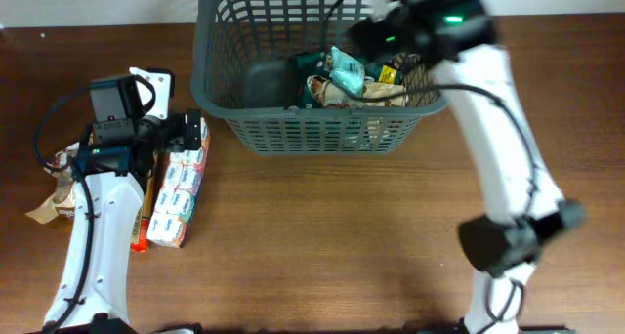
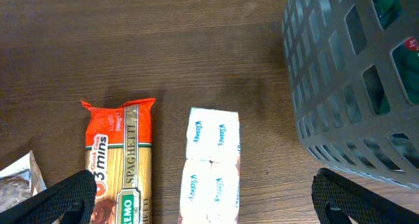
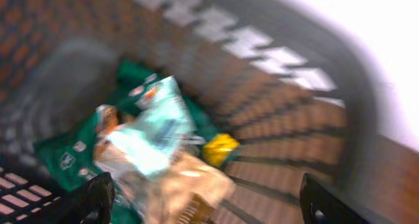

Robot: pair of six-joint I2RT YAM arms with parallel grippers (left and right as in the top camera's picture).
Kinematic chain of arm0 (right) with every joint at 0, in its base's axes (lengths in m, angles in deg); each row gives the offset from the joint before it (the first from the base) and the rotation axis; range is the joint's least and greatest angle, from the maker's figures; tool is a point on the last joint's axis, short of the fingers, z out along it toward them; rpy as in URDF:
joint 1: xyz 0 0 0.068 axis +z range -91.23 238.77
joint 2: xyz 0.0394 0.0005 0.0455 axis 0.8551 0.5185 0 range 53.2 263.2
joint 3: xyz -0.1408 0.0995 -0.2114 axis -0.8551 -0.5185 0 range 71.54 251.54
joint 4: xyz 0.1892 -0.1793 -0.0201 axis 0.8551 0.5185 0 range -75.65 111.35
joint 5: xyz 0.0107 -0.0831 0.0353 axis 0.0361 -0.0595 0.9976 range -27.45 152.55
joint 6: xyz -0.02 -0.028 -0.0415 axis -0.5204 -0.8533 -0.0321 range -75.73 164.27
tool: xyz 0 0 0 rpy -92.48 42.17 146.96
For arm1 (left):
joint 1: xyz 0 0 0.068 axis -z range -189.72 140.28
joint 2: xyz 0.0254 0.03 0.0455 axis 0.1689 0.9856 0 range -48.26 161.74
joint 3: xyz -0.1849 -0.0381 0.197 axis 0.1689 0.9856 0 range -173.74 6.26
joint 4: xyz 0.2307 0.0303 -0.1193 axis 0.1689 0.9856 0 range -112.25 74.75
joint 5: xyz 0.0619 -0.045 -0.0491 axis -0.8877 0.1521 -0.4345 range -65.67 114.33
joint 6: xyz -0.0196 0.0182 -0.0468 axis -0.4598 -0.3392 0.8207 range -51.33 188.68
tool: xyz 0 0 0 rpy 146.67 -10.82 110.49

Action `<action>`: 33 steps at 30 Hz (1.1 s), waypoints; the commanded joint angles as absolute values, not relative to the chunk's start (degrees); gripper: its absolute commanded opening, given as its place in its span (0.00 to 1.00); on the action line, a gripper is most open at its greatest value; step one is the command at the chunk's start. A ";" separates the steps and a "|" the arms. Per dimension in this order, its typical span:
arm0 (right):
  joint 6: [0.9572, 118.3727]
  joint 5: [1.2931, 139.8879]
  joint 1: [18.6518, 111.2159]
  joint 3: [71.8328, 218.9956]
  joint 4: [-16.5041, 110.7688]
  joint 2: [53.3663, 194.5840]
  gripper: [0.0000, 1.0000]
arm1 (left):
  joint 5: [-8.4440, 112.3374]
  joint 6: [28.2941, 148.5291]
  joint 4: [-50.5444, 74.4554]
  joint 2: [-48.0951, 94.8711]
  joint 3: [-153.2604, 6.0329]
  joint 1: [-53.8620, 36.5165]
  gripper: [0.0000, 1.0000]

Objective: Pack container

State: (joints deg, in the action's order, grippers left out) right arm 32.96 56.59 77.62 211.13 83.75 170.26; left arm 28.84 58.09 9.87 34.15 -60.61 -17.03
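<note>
The dark grey lattice basket (image 1: 234, 100) stands at the back middle of the table; its wall also shows in the left wrist view (image 2: 340, 86) and the blurred right wrist view (image 3: 262, 60). Several food packets (image 1: 342, 78) lie in its right half, among them a pale teal packet (image 3: 154, 129) and a green one (image 3: 65, 162). My right gripper (image 3: 209, 204) is open and empty above them, over the basket. My left gripper (image 2: 203, 201) is open and empty over a white Kleenex tissue pack (image 2: 213, 162), with an orange spaghetti packet (image 2: 121, 162) beside it.
The tissue pack (image 1: 179, 192) and spaghetti packet (image 1: 146, 212) lie left of the basket. A brown crumpled packet (image 1: 54, 202) lies at the far left, under my left arm. Bare wood fills the front middle.
</note>
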 commanded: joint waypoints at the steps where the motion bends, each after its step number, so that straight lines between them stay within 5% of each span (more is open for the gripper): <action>1: 36.89 54.14 69.19 211.59 84.76 159.63 0.87 | 29.50 58.78 9.80 34.46 -61.55 -17.30 0.99; 8: 44.52 57.47 49.16 211.56 88.17 154.65 0.88 | 29.50 58.78 9.78 34.46 -61.55 -17.30 0.99; 15: 50.79 58.84 36.25 203.61 93.22 155.70 0.99 | 29.50 58.78 9.80 34.46 -61.55 -17.30 0.99; 33: 50.77 62.06 32.88 192.46 92.82 155.70 0.99 | 25.83 58.87 12.56 34.44 -61.55 -17.73 0.99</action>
